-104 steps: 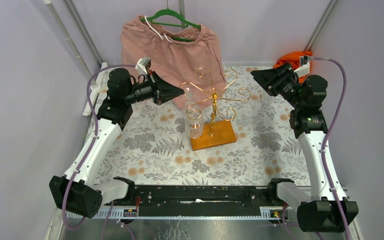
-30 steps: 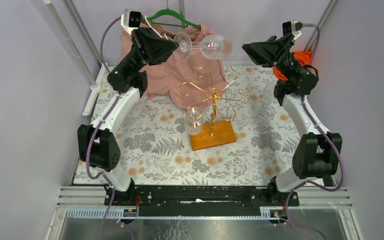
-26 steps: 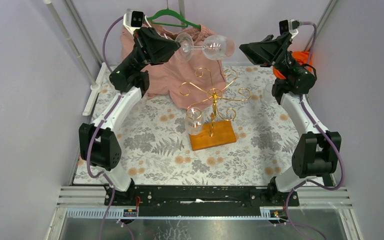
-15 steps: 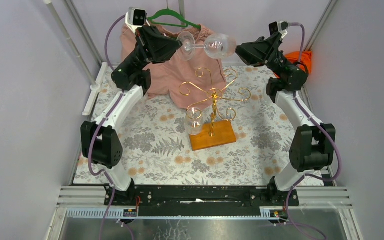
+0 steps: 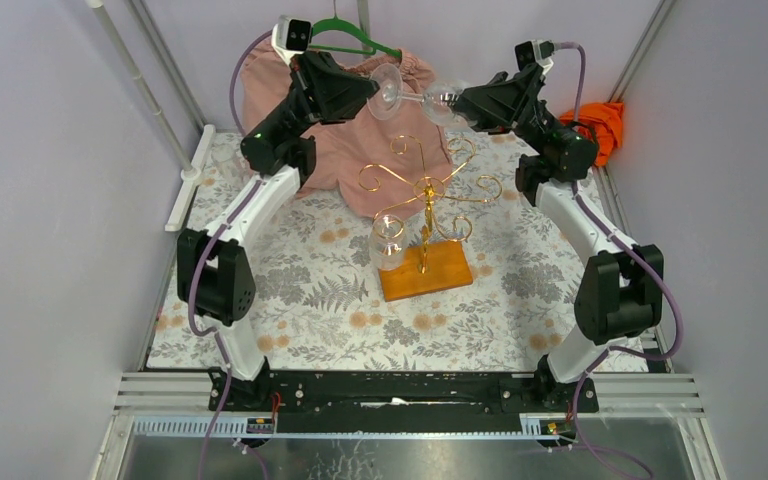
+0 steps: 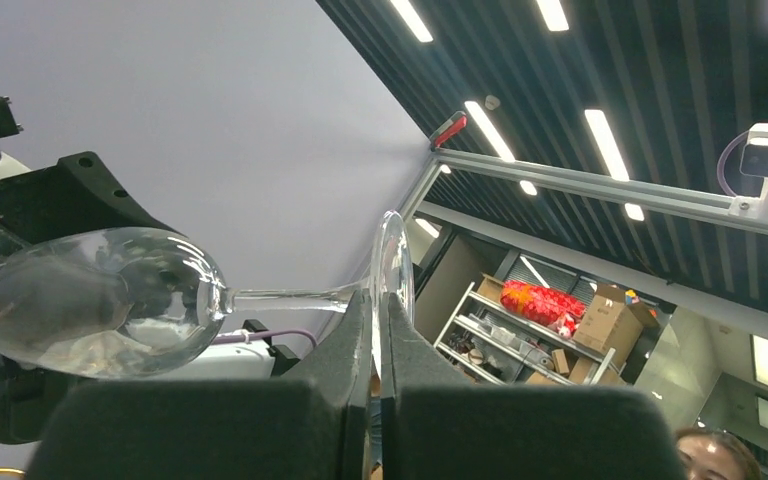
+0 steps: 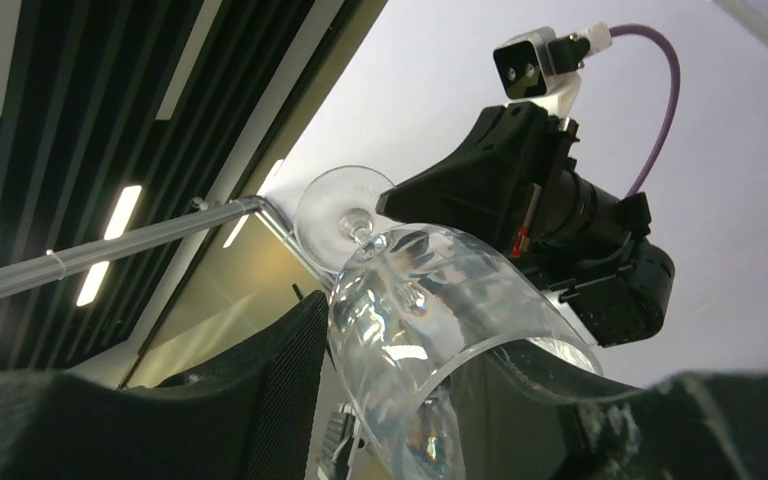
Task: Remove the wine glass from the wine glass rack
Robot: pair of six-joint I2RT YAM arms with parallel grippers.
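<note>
Glass: in the air above the rack, clear of its scroll arms, lying sideways and reaching from one gripper to the other.
Left gripper: clamped tight on the rim of the foot. The left wrist view shows the foot edge-on in the slit between the fingers, with stem and bowl running off to the left.
Right gripper: partly open, one finger inside the bowl's mouth, the other outside; cannot tell whether they press on it.
Right wrist view: bowl mouth-first, foot behind it, left gripper beyond.
Top view only: second glass hanging bowl-down from a rack arm beside the post; pink garment on a green hanger behind; orange cloth far right.
Writing: boxes in the left wrist view, print too small to read.
</note>
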